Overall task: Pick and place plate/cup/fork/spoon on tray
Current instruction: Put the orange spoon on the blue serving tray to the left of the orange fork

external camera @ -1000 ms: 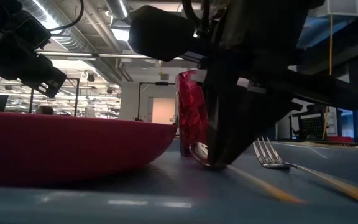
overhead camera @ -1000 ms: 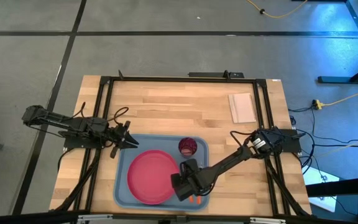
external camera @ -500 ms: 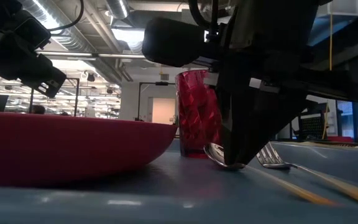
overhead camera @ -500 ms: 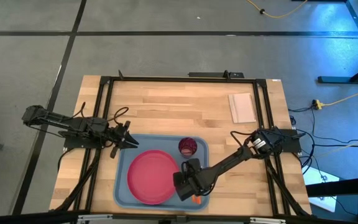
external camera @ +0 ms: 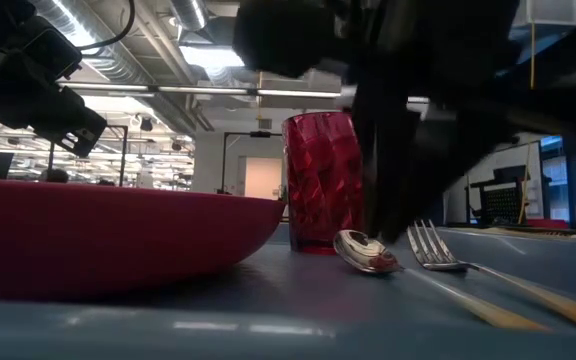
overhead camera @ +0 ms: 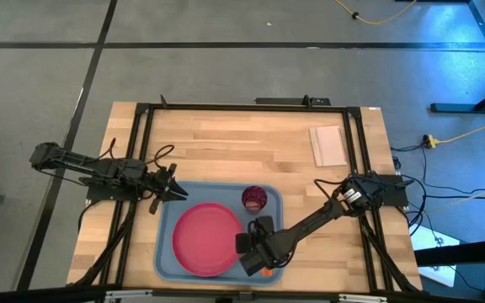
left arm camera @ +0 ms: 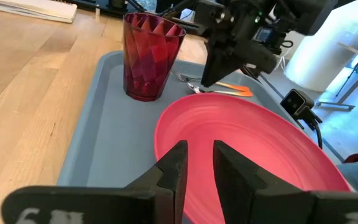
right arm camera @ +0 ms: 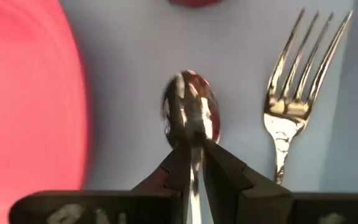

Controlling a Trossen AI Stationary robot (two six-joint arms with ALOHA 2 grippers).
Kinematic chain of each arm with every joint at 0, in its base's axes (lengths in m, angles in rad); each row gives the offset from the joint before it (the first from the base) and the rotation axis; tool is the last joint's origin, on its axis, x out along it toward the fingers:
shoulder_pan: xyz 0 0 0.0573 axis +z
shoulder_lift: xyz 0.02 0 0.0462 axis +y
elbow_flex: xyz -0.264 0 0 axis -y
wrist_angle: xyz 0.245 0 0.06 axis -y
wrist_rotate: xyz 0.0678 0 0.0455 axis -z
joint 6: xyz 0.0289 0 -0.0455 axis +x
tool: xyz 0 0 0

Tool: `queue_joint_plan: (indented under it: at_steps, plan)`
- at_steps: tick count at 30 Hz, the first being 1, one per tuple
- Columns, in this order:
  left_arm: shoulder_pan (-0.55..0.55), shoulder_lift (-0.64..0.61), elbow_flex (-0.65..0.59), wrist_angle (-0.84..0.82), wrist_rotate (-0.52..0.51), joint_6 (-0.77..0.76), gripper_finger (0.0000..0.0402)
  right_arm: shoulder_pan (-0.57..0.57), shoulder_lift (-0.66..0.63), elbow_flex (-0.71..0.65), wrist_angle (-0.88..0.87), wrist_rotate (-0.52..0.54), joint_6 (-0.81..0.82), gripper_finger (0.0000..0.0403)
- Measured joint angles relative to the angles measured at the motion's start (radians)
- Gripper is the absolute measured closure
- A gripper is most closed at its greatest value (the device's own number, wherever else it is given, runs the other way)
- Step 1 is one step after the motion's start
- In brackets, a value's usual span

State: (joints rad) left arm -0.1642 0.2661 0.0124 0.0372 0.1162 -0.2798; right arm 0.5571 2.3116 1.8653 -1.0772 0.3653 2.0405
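Observation:
The light blue tray [overhead camera: 167, 252] lies at the table's near middle. On it are the pink-red plate [overhead camera: 205, 238], the upright dark red cup [overhead camera: 253, 199], the fork [right arm camera: 291, 106] and the spoon [right arm camera: 190, 115]. Fork and spoon lie side by side to the right of the plate, orange handles [overhead camera: 265, 271] toward the near edge. My right gripper [right arm camera: 194, 163] is low over the spoon, its fingers slightly open just above the spoon's neck. My left gripper [overhead camera: 175, 194] hangs still over the tray's far left corner, a narrow gap between its fingers, holding nothing. My right gripper hovers just above the spoon's thin neck [right arm camera: 195, 149], just behind the bowl, not holding it. The fingers come from above, pointing down, and stop just above the handle. The spoon lies flat on the tray, its bowl [external camera: 366, 250] beside the fork's tines [external camera: 433, 247].
A small pale sheet [overhead camera: 327, 145] lies at the table's far right. The cup [external camera: 320, 183] stands just beyond the spoon's bowl. The plate's rim [external camera: 258, 225] rises close on the spoon's left. Bare wood lies across the table's far half.
My right gripper has gone slightly toward the near edge. The spoon's bowl, tilted and partly hidden under the gripper a second ago, now lies flat on the tray beside the fork.

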Motion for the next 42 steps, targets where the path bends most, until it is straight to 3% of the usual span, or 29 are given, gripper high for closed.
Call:
queue_joint_plan:
  at_steps: [4,11,22,42]
  plan:
    - [0.0,0.0,0.0,0.0,0.0,0.0,0.0333,0.003,0.0,0.042,-0.046,-0.002,-0.003,0.0358]
    - [0.0,0.0,0.0,0.0,0.0,0.0,0.0333,0.038,0.0,0.044,-0.022,-0.106,0.029,0.0358]
    - [0.0,0.0,0.0,0.0,0.0,0.0,0.0333,0.084,0.002,0.043,-0.016,-0.107,0.113,0.0388]
    - [0.0,0.0,0.0,0.0,0.0,0.0,0.0333,0.083,0.048,0.042,0.044,-0.155,0.098,0.0389]
